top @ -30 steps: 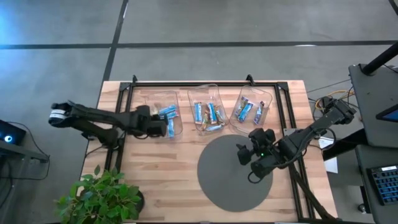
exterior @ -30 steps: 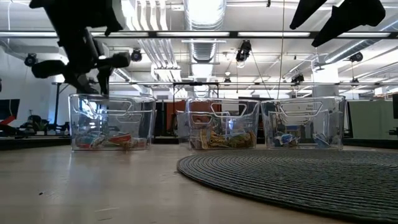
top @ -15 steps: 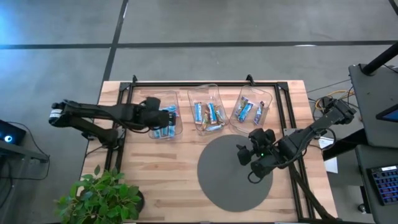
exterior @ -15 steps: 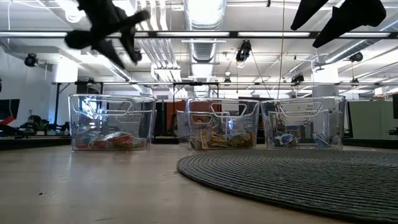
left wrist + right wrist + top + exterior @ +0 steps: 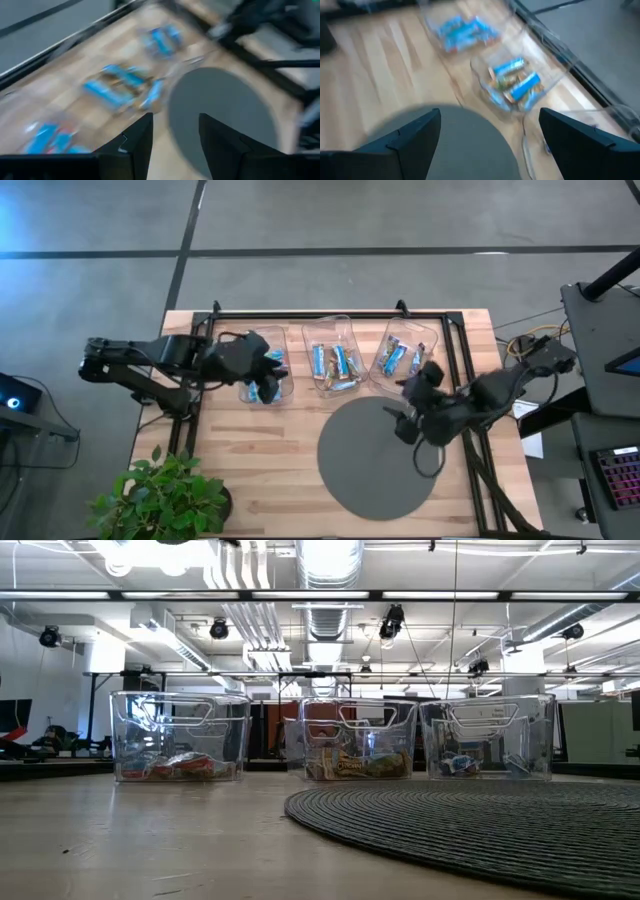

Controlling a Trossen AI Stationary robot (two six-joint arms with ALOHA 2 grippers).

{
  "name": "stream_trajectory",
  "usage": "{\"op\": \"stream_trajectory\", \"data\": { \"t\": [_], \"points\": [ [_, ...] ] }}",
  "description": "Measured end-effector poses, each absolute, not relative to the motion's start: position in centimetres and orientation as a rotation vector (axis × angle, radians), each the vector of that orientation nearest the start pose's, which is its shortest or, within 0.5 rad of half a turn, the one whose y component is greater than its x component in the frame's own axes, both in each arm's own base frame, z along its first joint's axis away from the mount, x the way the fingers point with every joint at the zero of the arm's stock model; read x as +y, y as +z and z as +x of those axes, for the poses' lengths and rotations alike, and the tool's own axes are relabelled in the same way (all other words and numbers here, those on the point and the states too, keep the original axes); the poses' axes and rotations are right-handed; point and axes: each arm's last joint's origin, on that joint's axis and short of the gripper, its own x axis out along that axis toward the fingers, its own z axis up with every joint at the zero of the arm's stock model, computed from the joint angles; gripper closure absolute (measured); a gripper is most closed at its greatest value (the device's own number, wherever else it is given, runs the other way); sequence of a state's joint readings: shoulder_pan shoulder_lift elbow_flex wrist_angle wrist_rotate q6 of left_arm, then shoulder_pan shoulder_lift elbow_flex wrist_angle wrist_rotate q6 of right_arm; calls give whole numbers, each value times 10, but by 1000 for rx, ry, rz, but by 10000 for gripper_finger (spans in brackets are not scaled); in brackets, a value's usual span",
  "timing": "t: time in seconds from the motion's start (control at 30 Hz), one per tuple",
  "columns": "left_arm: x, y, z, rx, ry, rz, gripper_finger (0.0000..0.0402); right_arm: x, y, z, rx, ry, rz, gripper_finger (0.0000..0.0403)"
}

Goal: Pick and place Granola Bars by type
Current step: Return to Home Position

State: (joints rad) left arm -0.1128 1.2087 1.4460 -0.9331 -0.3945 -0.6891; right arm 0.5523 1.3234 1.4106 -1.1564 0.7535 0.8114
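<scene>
All small wrapped granola bars (image 5: 332, 363) are held in three clear plastic bins (image 5: 330, 321); the left gripper (image 5: 175, 145) and right gripper (image 5: 490, 135), spread empty, have been raised away, so sorting is judged complete.

Blue-and-white bars (image 5: 392, 358) are showing through the clear bins (image 5: 412, 325); in the low view some are looking red (image 5: 180, 765), others tan. The table (image 5: 260, 460) is showing pale wood grain, and the round mat (image 5: 375, 455) is looking dark grey and ribbed.
</scene>
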Motion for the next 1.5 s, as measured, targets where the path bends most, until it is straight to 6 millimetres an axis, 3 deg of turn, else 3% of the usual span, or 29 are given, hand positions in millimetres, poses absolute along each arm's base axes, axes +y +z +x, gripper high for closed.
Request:
{"op": "stream_trajectory", "data": {
  "t": [0.1, 0.23, 0.4, 0.57, 0.73, 1.0, 1.13, 1.3, 1.5],
  "points": [
    [-16, 412, 228, 472, 376, -499, 260, 102, 390, 203, 601, -476, 182, 78],
    [-24, 412, 237, 328, 85, -485, 260, 90, 414, 191, 534, -388, 191, 78],
    [-30, 384, 239, 151, -184, -485, 260, 69, 419, 178, 488, -191, 309, 78],
    [-28, 347, 223, 49, -225, -534, 260, 58, 398, 178, 344, -16, 443, 78],
    [-23, 338, 189, -83, -236, -546, 260, 48, 365, 173, 234, 136, 553, 78],
    [-12, 329, 128, -148, -83, -545, 260, 22, 339, 129, 35, 114, 652, 78],
    [-10, 322, 108, -174, -118, -532, 260, 15, 330, 104, -80, 118, 688, 78],
    [-13, 306, 89, -193, -287, -498, 260, 12, 315, 84, -187, 158, 665, 78],
    [-13, 274, 87, -317, -301, -411, 260, 12, 287, 76, -267, 241, 569, 78]
  ]
}}
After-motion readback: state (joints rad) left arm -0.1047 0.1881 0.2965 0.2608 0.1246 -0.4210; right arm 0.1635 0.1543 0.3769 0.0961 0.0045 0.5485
